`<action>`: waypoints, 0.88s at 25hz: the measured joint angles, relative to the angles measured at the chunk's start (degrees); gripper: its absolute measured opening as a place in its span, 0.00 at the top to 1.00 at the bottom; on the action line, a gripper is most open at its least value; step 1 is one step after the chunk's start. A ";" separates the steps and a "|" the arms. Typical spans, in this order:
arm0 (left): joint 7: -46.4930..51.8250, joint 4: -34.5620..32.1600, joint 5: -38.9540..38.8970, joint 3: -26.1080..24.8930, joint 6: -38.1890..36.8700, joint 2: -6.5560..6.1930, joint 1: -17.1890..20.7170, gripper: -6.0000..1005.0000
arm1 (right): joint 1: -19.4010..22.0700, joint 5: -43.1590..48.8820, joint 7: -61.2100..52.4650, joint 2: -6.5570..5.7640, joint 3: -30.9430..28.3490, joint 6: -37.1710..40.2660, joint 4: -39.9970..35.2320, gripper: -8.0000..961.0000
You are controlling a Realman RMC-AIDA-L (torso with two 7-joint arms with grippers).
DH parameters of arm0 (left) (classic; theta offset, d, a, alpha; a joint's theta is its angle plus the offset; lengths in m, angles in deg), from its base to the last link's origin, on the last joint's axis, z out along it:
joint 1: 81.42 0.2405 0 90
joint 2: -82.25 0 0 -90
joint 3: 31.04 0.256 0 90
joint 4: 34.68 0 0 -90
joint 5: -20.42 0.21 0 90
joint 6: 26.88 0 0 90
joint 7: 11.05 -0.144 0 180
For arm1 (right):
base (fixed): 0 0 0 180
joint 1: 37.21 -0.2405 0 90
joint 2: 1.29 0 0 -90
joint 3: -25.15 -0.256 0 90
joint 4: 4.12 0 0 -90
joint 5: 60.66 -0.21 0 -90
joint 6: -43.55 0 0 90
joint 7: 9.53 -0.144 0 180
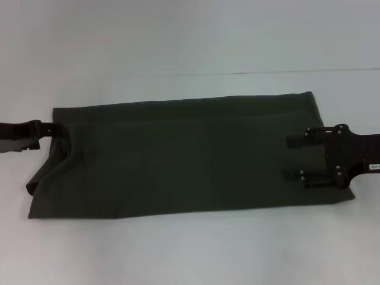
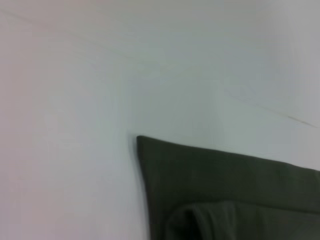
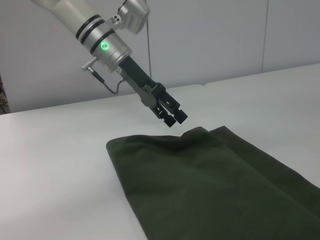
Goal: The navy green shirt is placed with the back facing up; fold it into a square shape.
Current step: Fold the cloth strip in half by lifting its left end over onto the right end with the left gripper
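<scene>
The navy green shirt (image 1: 184, 154) lies plain side up on the white table (image 1: 178, 249), folded into a long band running left to right. My left gripper (image 1: 56, 127) is at the band's left end, near its far corner. In the right wrist view the left gripper (image 3: 176, 117) hangs just above that end with its fingers spread apart and nothing between them. My right gripper (image 1: 294, 158) is over the band's right end with its fingers spread apart. The shirt also shows in the left wrist view (image 2: 230, 185) and in the right wrist view (image 3: 210, 185).
The left end of the band has a loose tucked fold (image 1: 35, 181) at its near corner. White table surface surrounds the shirt on all sides. A grey wall (image 3: 210, 40) stands behind the table.
</scene>
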 joint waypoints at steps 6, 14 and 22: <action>-0.01 1.66 0.02 0.74 0.21 0.15 -0.03 0.13 | -0.10 0.00 -0.03 0.00 0.10 -0.02 0.00 0.20; -0.45 3.47 -0.09 0.86 0.71 0.65 -0.20 0.13 | -0.11 0.00 -0.03 -0.05 0.09 -0.02 0.00 0.20; -0.57 3.71 -0.34 1.59 -1.03 1.43 -1.77 0.13 | -0.27 0.00 -0.04 -0.17 0.08 -0.02 -0.04 0.20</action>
